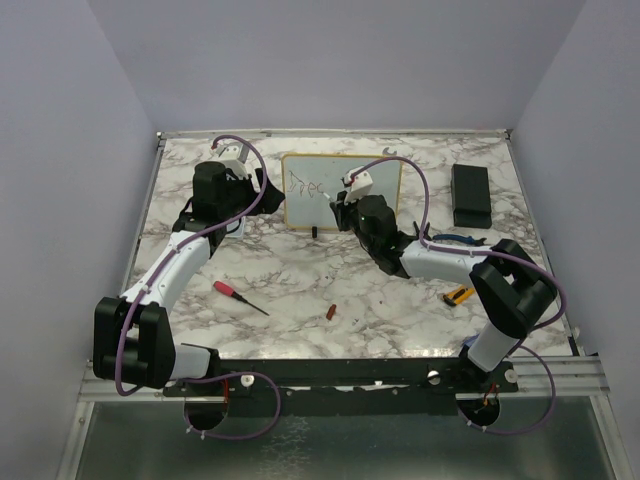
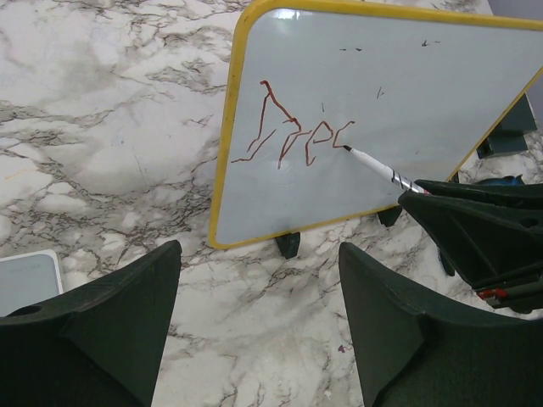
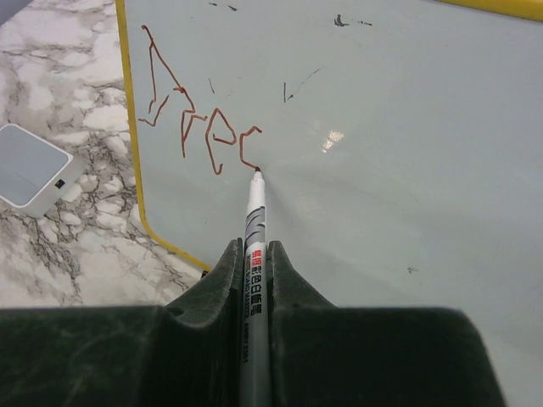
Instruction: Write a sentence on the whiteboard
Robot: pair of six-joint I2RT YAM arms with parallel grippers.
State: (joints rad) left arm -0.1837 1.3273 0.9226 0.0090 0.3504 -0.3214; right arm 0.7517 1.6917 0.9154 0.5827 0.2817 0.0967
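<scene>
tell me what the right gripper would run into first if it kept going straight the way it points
The whiteboard: the right gripper is shut on a marker whose tip looks to touch it, beside the red letters.

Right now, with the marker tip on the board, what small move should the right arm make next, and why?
Probably draw the marker a little further along the whiteboard to finish the fourth letter. The right gripper is shut on it, its tip touches the board at the end of an open curve, and the sentence has barely four red letters.
</scene>
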